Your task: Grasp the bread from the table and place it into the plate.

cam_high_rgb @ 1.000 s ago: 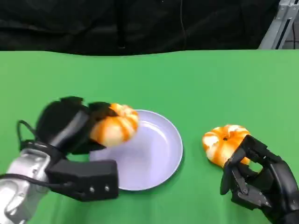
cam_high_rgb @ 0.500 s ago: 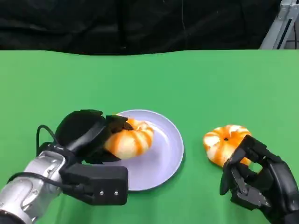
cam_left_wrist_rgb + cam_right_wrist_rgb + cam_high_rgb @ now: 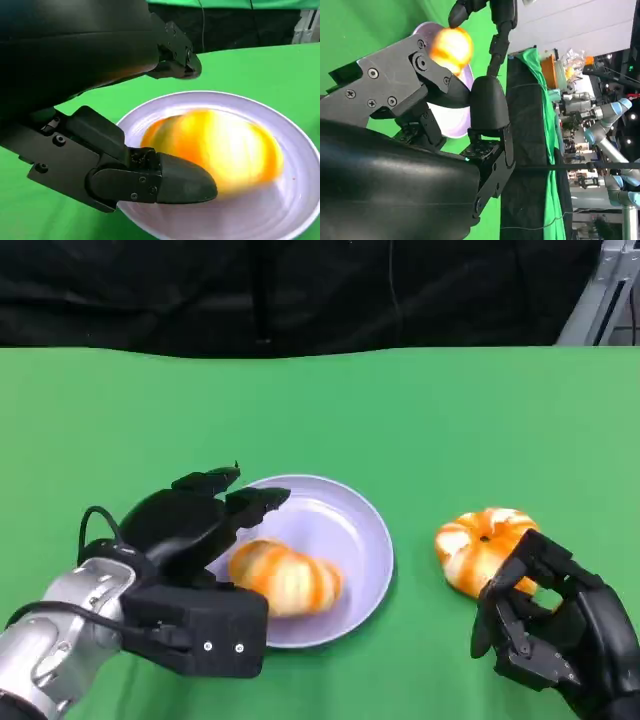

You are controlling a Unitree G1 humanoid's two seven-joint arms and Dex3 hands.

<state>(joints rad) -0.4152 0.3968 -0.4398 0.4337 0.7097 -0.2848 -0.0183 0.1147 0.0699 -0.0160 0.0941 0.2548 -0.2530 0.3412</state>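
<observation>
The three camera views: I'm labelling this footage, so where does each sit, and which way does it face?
Head view: above, facing down at the table; both hands, left hand, right hand.
Left wrist view: behind the left hand, facing the bread in the plate.
Right wrist view: behind the right hand, turned sideways.
All show the plate.

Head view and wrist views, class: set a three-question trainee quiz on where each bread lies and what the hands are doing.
1. True or false: one bread lies in the plate.
2. The second bread lies on: A the plate, B the green table, C the left hand.
3. Fill in: the right hand sits beside the second ____.

Key: 1 true. 2 B. 3 bread.
</observation>
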